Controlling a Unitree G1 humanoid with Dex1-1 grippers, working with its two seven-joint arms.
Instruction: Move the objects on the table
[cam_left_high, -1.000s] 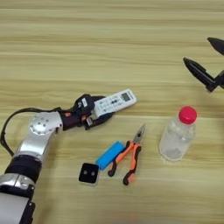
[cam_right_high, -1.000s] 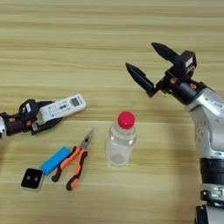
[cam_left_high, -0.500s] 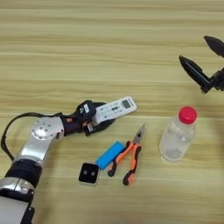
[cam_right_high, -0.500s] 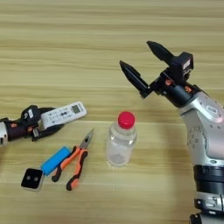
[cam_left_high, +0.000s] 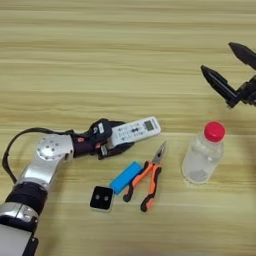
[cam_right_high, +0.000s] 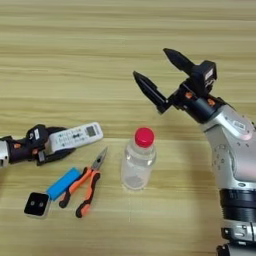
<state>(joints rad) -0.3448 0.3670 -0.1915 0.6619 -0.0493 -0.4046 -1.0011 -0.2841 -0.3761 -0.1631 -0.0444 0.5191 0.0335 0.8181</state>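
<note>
Remote control, white with grey buttons and a small screen at its far end, lies slanted on the wooden desk at the left, its near end clamped in the left pincer, whose black fingers close on it from both sides. Right of it, well apart, a clear plastic bottle with a red cap stands upright on the desk. The right pincer hangs above and just beyond the bottle, not touching it, with its two black fingers spread wide and nothing between them. Between remote and bottle, nearer the robot, lie orange-handled pliers, a small blue block touching them on the left, and a small black square piece further left.
</note>
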